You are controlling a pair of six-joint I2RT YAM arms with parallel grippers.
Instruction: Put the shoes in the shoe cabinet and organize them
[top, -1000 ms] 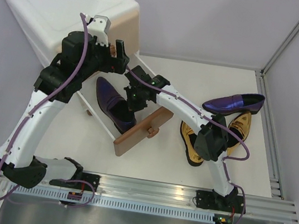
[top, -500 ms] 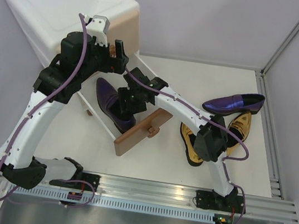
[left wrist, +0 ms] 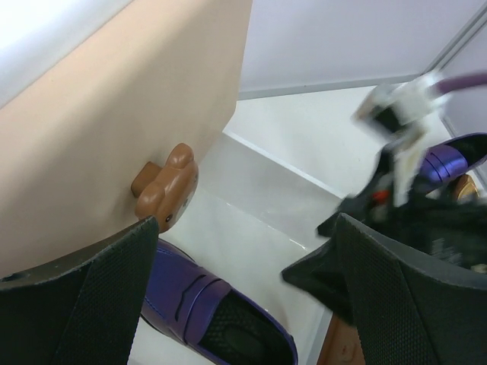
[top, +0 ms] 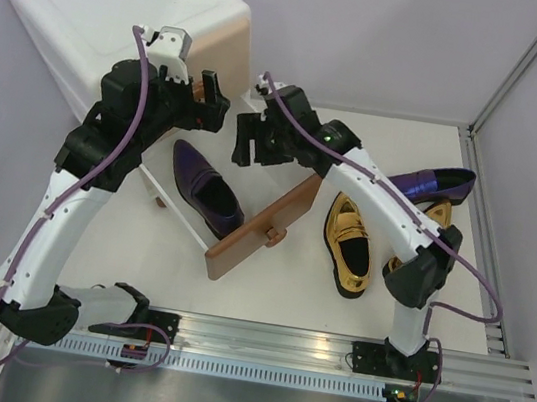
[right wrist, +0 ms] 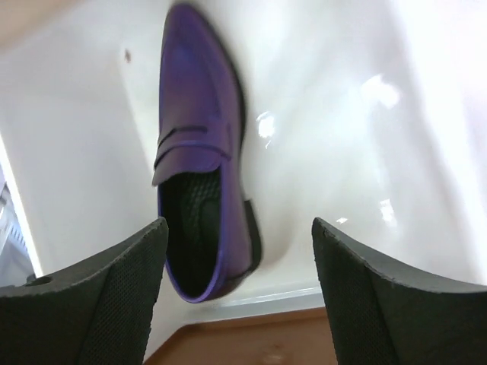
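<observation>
— Looking down from overhead, what holds what?
— The white shoe cabinet stands at the far left corner of the table. Its brown lower drawer stands open, and one purple shoe lies inside it, sole down. The beige upper drawer is shut. Out on the table lie a gold shoe, near the brown front, and a second gold shoe and a second purple shoe, both partly behind the right arm.
— And the grippers?
— The left gripper hangs by the beige front. The right gripper hovers over the open drawer.
— The left wrist camera?
— Its fingers are spread wide and hold nothing. The bear-shaped knob on the beige front is just ahead, untouched. The purple shoe sits below in the drawer.
— The right wrist camera?
— Its fingers are wide apart and empty above the purple shoe. That shoe lies alone on the drawer's white floor, heel toward the brown front.
</observation>
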